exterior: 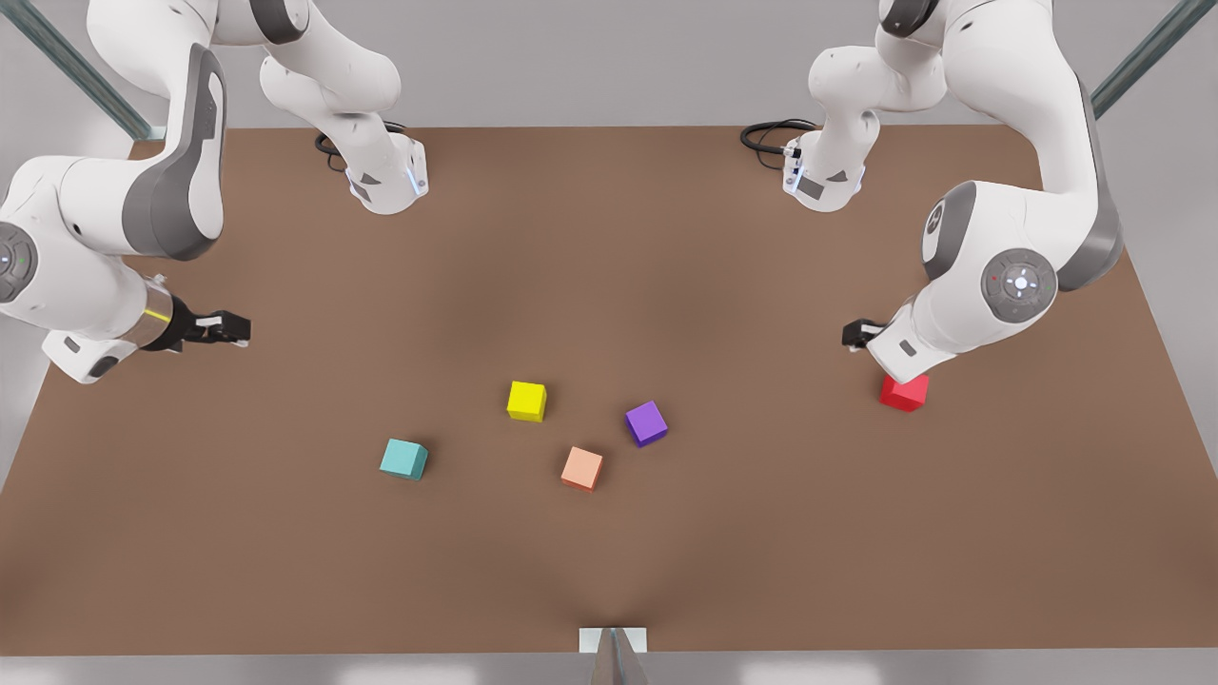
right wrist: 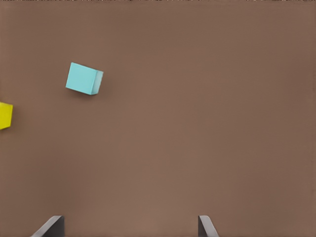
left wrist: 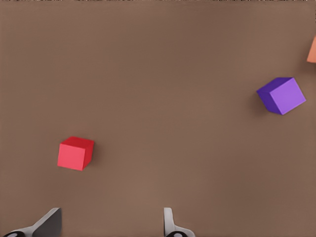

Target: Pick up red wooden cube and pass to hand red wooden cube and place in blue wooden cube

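Note:
The red wooden cube [exterior: 904, 392] [left wrist: 75, 153] lies on the brown table at the front view's right, partly under the wrist of the arm there. That arm carries my left gripper [exterior: 856, 333] [left wrist: 112, 212], which hovers open above the table a little way from the red cube, holding nothing. The blue wooden cube [exterior: 403, 459] [right wrist: 84, 78], teal in colour, rests left of centre. My right gripper [exterior: 233, 328] [right wrist: 131, 218] hangs open and empty at the front view's left, well away from the teal cube.
A yellow cube [exterior: 526, 401] [right wrist: 5, 115], a purple cube [exterior: 646, 422] [left wrist: 282, 95] and a salmon-orange cube [exterior: 581, 468] [left wrist: 312, 49] sit near the table's middle. Both arm bases stand at the far edge of the table [exterior: 609, 238].

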You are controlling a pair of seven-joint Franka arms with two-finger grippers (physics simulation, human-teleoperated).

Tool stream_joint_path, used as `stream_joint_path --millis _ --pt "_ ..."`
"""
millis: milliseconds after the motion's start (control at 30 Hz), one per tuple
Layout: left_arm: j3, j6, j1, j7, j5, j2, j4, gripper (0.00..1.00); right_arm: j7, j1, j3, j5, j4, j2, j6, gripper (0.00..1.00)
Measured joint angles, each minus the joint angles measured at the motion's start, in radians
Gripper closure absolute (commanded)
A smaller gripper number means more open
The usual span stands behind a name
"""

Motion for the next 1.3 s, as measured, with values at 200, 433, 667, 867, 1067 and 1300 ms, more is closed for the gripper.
stream_joint_path --millis 200,433,667,867,1067,1300 --pt "0.126 0.12 0.006 0.051 0.006 0.045 -0.115 0.0 -0.013 0.0 0.0 0.002 0.001 0.001 0.012 0.0" --pt "0.278 0.497 0.021 0.238 0.015 0.108 -0.408 0.0 -0.024 -0.001 -0.001 0.005 0.002 0.001 0.016 0.0" --pt "0.289 0.698 0.045 0.444 0.013 0.159 -0.485 0.0 -0.031 0.0 0.0 0.006 0.002 0.002 0.017 0.0" --pt "0.287 0.753 0.046 0.579 -0.03 0.189 -0.5 0.0 -0.036 -0.001 0.0 0.007 -0.001 0.002 0.016 0.0" --pt "0.286 0.754 0.05 0.674 -0.041 0.213 -0.507 0.0 -0.039 0.0 0.0 0.007 -0.003 0.002 0.015 0.0" --pt "0.285 0.744 0.05 0.716 -0.043 0.21 -0.554 0.0 -0.042 0.0 0.0 0.008 -0.005 0.004 0.014 0.0"
